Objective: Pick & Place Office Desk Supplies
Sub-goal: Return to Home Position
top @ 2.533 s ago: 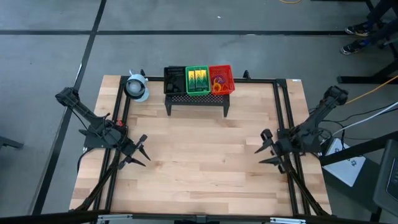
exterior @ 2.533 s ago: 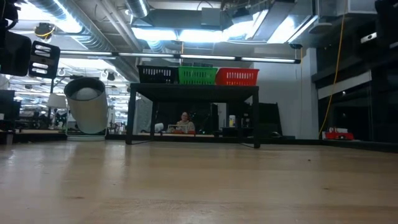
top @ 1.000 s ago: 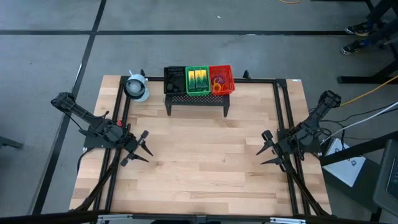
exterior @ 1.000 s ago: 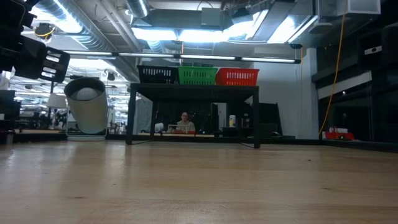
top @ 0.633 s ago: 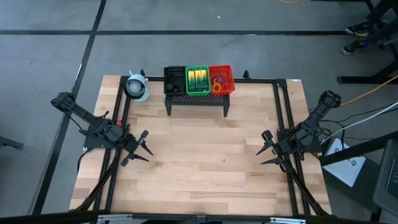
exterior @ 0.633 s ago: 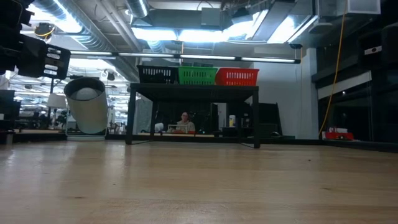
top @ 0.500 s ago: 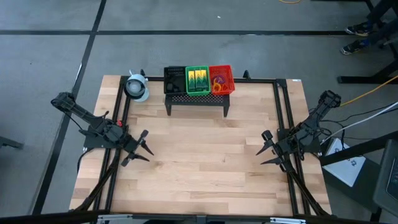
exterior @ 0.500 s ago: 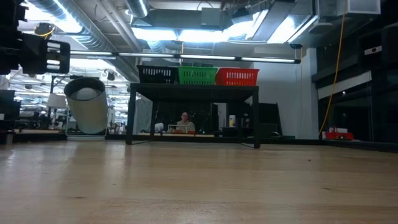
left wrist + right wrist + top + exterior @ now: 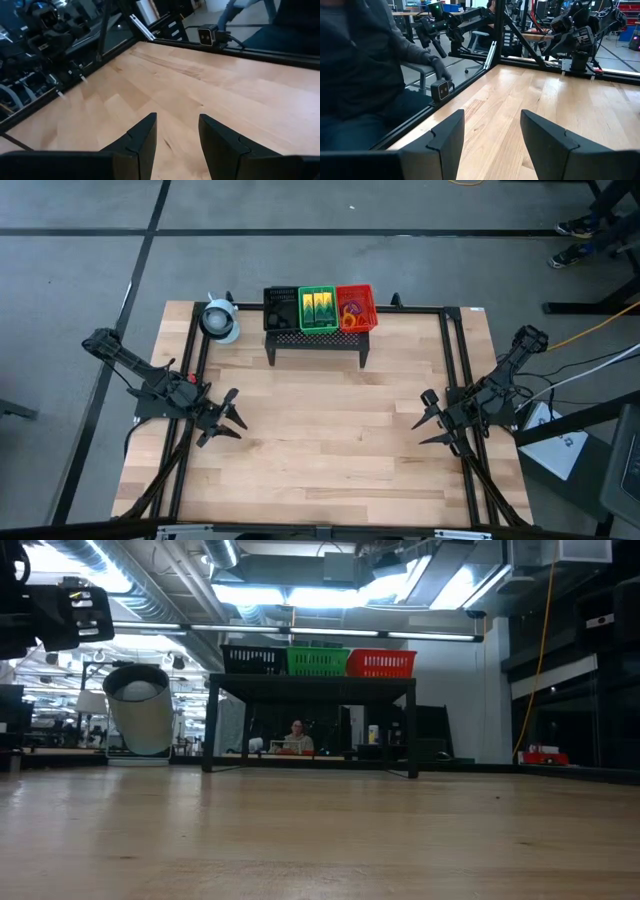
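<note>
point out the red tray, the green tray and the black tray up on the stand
red tray [image 9: 381, 664], low view, on its mesh wall facing the camera
green tray [image 9: 318, 662], low view, on its mesh wall facing the camera
black tray [image 9: 252, 660], low view, on its mesh wall facing the camera

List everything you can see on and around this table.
table: one, light wood, black frame.
mesh stand: one, black, table's far middle.
black tray: one, black, stand's left end.
green tray: one, green, stand's middle.
red tray: one, red, stand's right end.
crayon boxes: seemingly two, yellow-green, in the green tray.
loops: count unclear, orange, in the red tray.
roll: one, whitish, left of the stand.
person: one, dark sleeve and glove, at the table's edge.
second person: one, colour unclear, far behind the stand.
left gripper: one, dark, open, over the table's left side.
right gripper: one, dark, open, over the table's right side.
</note>
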Available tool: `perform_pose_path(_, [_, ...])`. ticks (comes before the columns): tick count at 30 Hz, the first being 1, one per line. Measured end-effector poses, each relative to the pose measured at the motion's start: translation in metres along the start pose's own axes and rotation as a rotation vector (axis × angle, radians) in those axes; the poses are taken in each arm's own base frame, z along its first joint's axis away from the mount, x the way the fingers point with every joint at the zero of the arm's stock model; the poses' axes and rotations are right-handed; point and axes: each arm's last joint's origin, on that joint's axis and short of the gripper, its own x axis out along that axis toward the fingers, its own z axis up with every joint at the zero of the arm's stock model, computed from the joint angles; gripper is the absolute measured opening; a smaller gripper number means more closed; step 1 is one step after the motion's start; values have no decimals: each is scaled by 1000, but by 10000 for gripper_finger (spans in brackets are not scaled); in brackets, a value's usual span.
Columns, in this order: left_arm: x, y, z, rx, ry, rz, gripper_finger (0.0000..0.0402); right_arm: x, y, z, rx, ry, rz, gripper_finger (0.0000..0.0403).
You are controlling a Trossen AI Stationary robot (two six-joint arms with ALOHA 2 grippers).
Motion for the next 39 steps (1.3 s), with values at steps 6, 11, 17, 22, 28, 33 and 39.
perform_pose_path(6, [0,0,0,-60,-4,1,143,0,0,0,0,0,0,196])
perform_pose_path(11, [0,0,1,-83,-9,2,143,0,0,0,0,0,0,196])
perform_pose_path(17, [0,0,1,-83,-11,0,143,0,0,0,0,0,0,196])
perform_pose_path(22, [0,0,1,-86,-11,0,143,0,0,0,0,0,0,196])
perform_pose_path(28, [0,0,1,-86,-13,1,143,0,0,0,0,0,0,196])
perform_pose_path(33, [0,0,1,-86,-13,1,143,0,0,0,0,0,0,196])
perform_pose_path(39, [0,0,1,-86,-14,1,143,0,0,0,0,0,0,196])
